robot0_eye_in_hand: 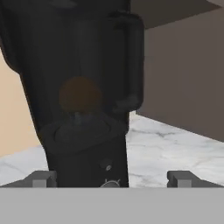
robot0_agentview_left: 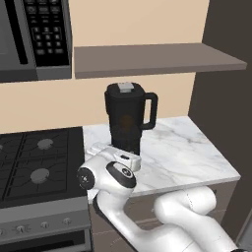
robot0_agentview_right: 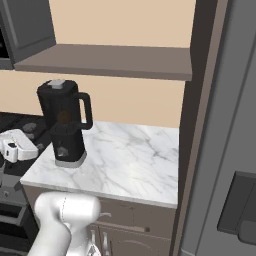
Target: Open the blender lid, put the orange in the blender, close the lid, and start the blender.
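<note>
With the orange [robot0_eye_in_hand: 80, 95] inside the lidded blender [robot0_agentview_left: 127, 118] on the worktop [robot0_agentview_left: 182, 150], advance the empty, spread end effector [robot0_eye_in_hand: 111, 178] squarely onto the low front knob [robot0_eye_in_hand: 112, 183], avoiding the handle.
</note>
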